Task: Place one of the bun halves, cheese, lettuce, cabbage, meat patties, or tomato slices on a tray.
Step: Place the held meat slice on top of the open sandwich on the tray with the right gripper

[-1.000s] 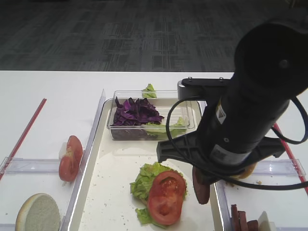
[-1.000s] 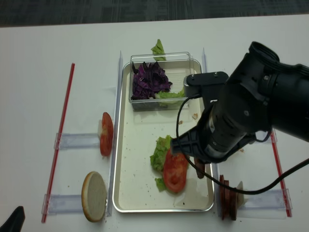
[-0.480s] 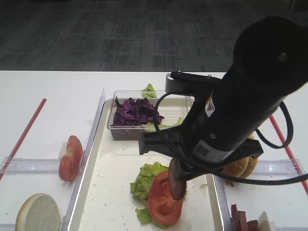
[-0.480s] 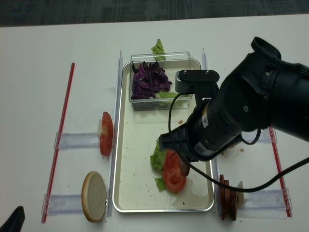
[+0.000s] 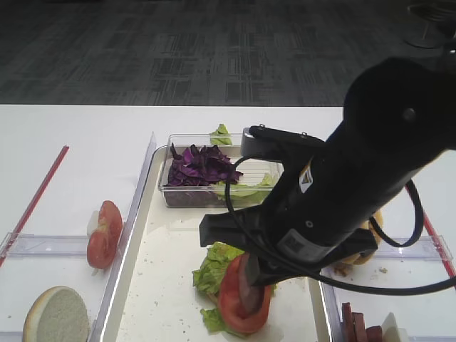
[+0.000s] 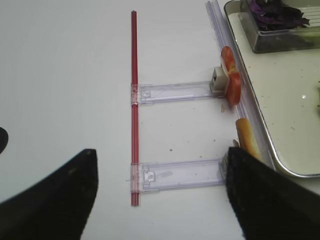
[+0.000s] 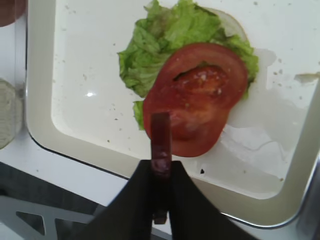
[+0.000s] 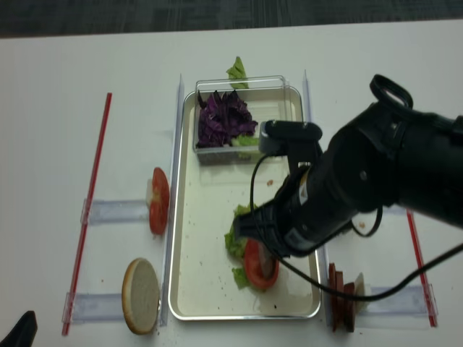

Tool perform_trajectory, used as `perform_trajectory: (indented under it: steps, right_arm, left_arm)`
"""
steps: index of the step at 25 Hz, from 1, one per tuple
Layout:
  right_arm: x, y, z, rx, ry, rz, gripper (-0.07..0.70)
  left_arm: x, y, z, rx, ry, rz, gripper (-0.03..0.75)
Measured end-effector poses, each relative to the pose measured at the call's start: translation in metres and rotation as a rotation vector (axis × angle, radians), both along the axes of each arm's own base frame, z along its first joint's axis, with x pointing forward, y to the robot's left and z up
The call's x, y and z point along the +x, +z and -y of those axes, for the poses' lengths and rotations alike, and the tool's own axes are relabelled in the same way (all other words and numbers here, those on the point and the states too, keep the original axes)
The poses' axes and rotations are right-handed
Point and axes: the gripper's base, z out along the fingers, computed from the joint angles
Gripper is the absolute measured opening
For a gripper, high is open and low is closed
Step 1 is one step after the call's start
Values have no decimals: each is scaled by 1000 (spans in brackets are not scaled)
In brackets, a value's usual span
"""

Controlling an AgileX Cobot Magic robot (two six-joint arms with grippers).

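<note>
meat patty [image 7: 160,145] now over tomato slice [image 7: 200,97], in right pincer [image 7: 161,172]

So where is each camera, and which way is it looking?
Exterior high: above the table's near edge, looking slantwise at the tray; the right arm fills its right side.
Realsense: overhead, looking straight down; the same arm shows.
Right wrist: on the right arm, looking down at the tomato slice; the right gripper pinches a meat patty.
Left wrist: looking down left of the tray; the left gripper's fingers show.
Exterior high and realsense share the cabbage.
</note>
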Motion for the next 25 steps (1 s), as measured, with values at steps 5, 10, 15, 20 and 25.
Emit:
perform_trajectory:
  steps: [5,10,15,20,25]
  right_arm:
    - [-1,-3,-4,97,3,4,105]
    - [6,-9,6,176,-11,-6,105]
    - [12,-8,10,245,-9,9,105]
    - [11,-12,13,244,-4,15,104]
    - [12,-20,22,290,-21,14,104]
  left_arm:
    - [0,0,0,0,0,0,492]
    - [0,0,0,0,0,0,492]
    - [0,0,0,0,0,0,493]
    - [0,0,0,0,0,0,492]
    - [0,0,0,0,0,0,492]
